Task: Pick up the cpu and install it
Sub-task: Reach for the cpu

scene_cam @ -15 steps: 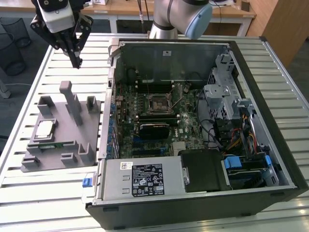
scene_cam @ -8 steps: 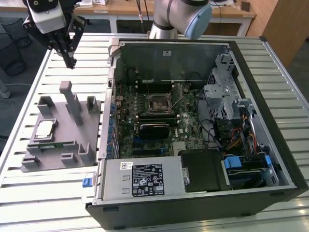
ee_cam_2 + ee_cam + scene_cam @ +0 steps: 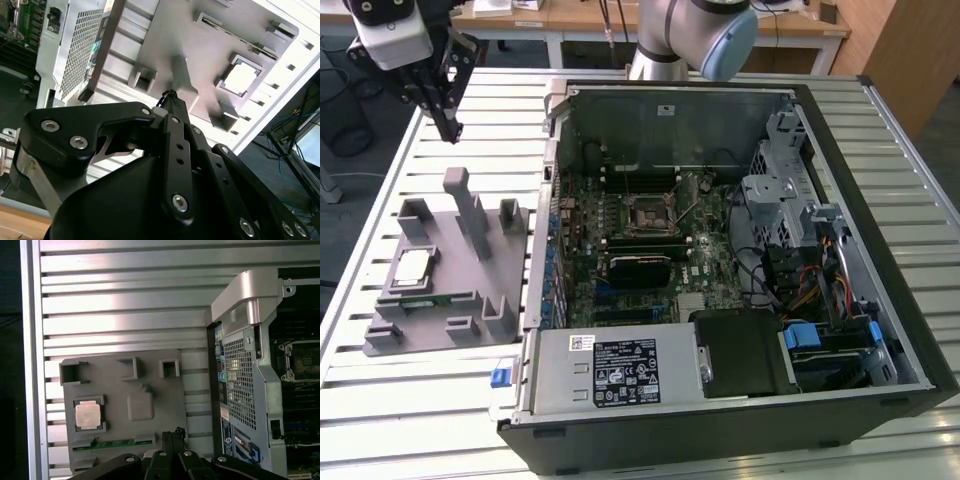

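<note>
I hold the gripper (image 3: 450,128) high over the grey tray (image 3: 440,335), jaws together and gripping nothing. The cpu (image 3: 413,266) lies flat in a square pocket of that tray, well apart from the fingertips, at the exterior view's left of the open case (image 3: 670,120).

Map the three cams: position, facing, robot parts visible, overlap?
Exterior view: off the arm, raised, looking down on slatted table, open computer case and grey holder; arm elbow and gripper show.
First wrist view: on the wrist, facing down onto holder, cpu and case edge; gripper tips show.
Second wrist view: on the wrist, looking obliquely along the gripper at holder and cpu; gripper linkage in front.
Shared: all three see the cpu seated in the holder, gripper clear of it.
</note>
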Robot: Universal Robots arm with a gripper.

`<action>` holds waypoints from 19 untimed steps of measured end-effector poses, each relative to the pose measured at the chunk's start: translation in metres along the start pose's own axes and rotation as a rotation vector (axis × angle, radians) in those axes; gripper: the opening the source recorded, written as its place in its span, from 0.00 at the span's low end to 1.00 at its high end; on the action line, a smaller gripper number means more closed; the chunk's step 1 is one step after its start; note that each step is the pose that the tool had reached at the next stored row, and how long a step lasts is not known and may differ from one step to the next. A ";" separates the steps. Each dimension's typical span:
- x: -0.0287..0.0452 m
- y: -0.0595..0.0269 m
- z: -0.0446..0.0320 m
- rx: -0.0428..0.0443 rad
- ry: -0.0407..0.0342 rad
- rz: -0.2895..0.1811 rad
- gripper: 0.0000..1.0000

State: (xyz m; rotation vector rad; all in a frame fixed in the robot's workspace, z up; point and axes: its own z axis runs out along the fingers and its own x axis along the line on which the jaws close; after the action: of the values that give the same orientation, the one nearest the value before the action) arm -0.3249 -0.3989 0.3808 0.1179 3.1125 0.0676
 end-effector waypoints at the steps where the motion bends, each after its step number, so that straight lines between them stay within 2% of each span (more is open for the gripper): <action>1: 0.0025 -0.0002 0.0001 -0.0001 -0.0001 0.000 0.11; 7: 0.0134 -0.0021 0.0011 0.0001 0.0001 -0.001 0.11; 12: 0.0169 -0.0080 0.0028 0.0000 0.0011 -0.003 0.11; 14: 0.0173 -0.0100 0.0046 0.0001 0.0072 -0.007 0.11; 18: 0.0174 -0.0112 0.0088 0.0012 0.0275 -0.036 0.11; 19: 0.0179 -0.0114 0.0099 0.0012 0.0291 -0.045 0.11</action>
State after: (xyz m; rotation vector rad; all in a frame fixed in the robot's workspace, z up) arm -0.3433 -0.4084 0.3699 0.0478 3.1425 0.0671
